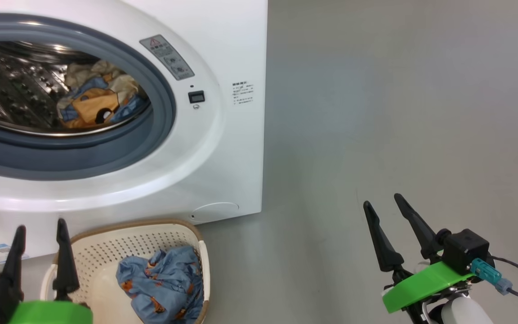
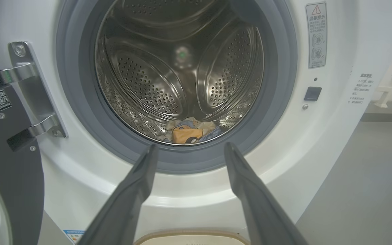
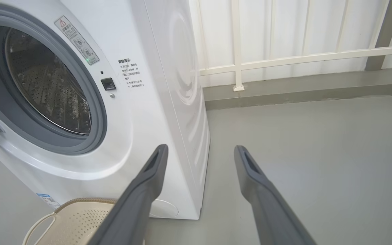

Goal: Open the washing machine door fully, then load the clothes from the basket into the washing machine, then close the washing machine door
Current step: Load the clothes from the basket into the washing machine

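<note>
Left gripper (image 1: 41, 228), right gripper (image 1: 382, 201): both spread, empty, hovering before washer (image 1: 223, 148). Door (image 2: 9, 177) swung open: step one judged done. Loading partial: bundle (image 1: 92, 103) in drum, seemingly two garments; one blue garment (image 1: 164, 283) in basket (image 1: 151, 223) on floor below drum. Door closing pending. One washer, one basket.
</note>
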You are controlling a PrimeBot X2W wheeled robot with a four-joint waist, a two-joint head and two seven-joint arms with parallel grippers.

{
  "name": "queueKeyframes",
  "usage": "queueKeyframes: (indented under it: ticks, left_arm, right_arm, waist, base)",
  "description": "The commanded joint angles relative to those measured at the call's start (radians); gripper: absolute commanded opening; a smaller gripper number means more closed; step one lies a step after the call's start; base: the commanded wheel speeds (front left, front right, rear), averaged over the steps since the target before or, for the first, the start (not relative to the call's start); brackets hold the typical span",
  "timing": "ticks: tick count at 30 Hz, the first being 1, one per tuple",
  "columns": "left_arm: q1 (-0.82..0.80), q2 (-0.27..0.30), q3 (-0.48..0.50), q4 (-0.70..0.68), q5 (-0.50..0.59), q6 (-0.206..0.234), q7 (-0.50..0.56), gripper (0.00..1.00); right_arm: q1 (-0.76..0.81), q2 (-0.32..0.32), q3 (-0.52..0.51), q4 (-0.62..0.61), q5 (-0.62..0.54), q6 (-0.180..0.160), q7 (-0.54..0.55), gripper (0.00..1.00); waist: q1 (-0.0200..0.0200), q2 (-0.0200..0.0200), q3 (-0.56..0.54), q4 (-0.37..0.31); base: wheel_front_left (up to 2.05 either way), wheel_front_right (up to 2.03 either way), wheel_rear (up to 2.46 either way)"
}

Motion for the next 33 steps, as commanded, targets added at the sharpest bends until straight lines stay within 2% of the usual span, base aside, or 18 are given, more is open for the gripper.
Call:
queueKeyframes:
  ticks: [1, 18, 33]
  left_arm:
    - [0.010, 0.013, 0.026, -0.039, 0.007, 0.008, -0.005, 1.00]
    - [0.185, 0.007, -0.043, -0.135, -0.008, 0.052, -0.005, 1.00]
    - [0.199, 0.007, -0.071, -0.148, -0.025, 0.077, -0.005, 1.00]
  right_arm:
    - [0.012, -0.005, 0.018, -0.022, -0.001, 0.010, -0.005, 1.00]
    - [0.039, -0.012, 0.011, -0.028, -0.010, 0.010, -0.005, 1.00]
    - [0.043, -0.015, 0.008, -0.027, -0.011, 0.010, -0.005, 1.00]
  waist:
    - [0.0000, 0.0000, -0.009, 0.003]
    - [0.0000, 0.0000, -0.053, -0.015]
    - [0.0000, 0.0000, -0.058, 0.004]
  base:
    - [0.00, 0.00, 0.00]
    - [0.00, 0.00, 0.00]
    - [0.00, 0.00, 0.00]
